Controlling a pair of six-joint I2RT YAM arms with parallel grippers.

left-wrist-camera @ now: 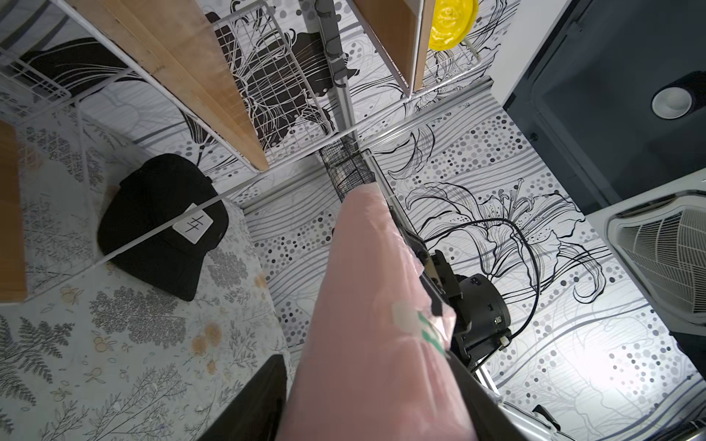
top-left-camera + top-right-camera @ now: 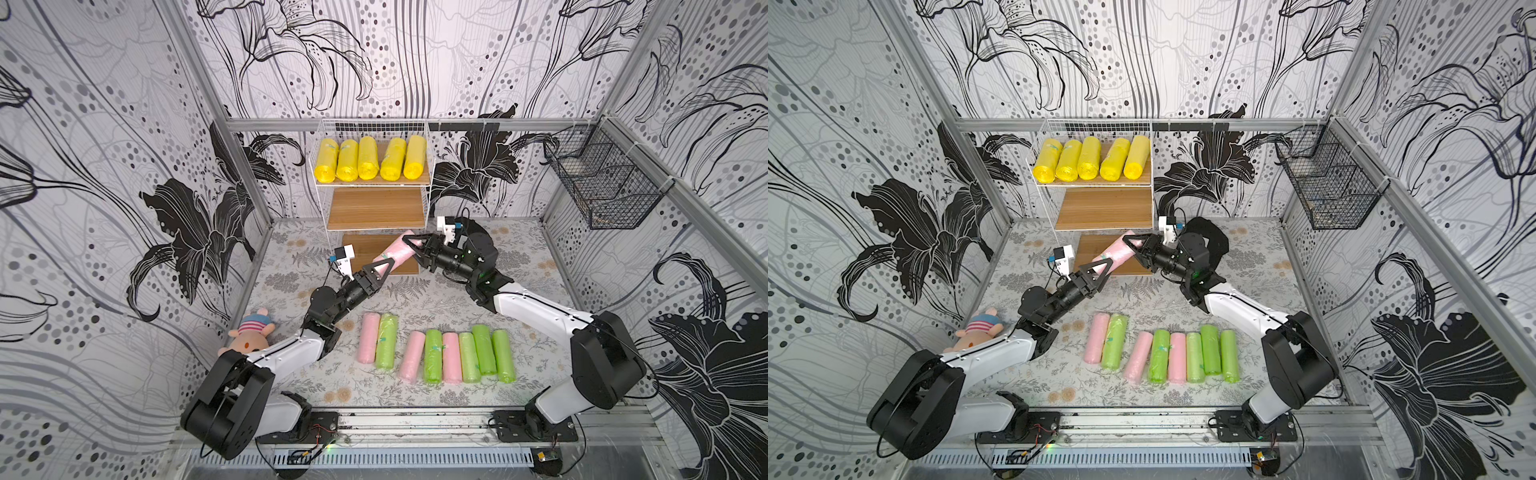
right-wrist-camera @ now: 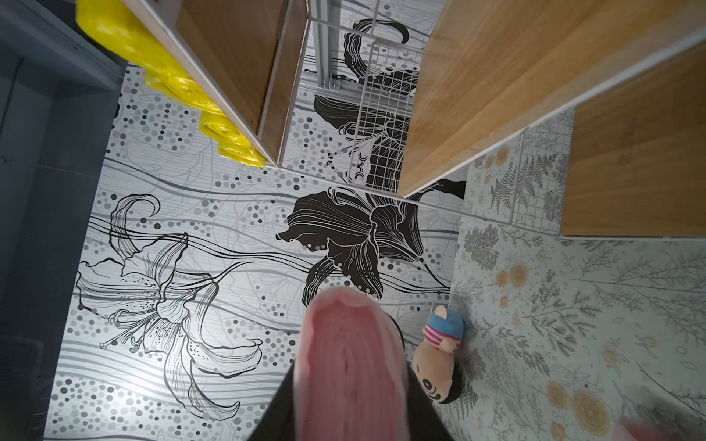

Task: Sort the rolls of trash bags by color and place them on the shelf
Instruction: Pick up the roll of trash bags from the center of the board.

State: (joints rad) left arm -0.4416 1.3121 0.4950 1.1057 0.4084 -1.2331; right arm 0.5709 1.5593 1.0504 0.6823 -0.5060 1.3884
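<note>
Top views: shelf (image 2: pixel 376 208) holds 5 yellow rolls (image 2: pixel 368 158); right claw (image 2: pixel 412 248) clenches pink roll (image 2: pixel 397 250); left claw (image 2: pixel 384 269) unclear.

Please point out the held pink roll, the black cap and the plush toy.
pink roll (image 2: pixel 395 250): in a top view, middle.
black cap (image 1: pixel 153 194): left wrist view, crown.
plush toy (image 2: pixel 248 341): in a top view, face.

There are fourteen soft, glossy plastic rolls of trash bags (image 2: pixel 398 252) in all: five yellow rolls (image 2: pixel 368 158), four pale pink rolls (image 2: pixel 451 357) and five light green rolls (image 2: pixel 432 355). One white wire-grid shelf (image 2: pixel 361 124) holding three light brown wooden boards (image 2: pixel 376 210). Two black-and-white robot arms (image 2: pixel 536 311). One black wire mesh basket (image 2: pixel 604 189). One plush toy in a striped top (image 2: pixel 250 332). One black fabric cap with a white patch (image 1: pixel 160 225).
</note>
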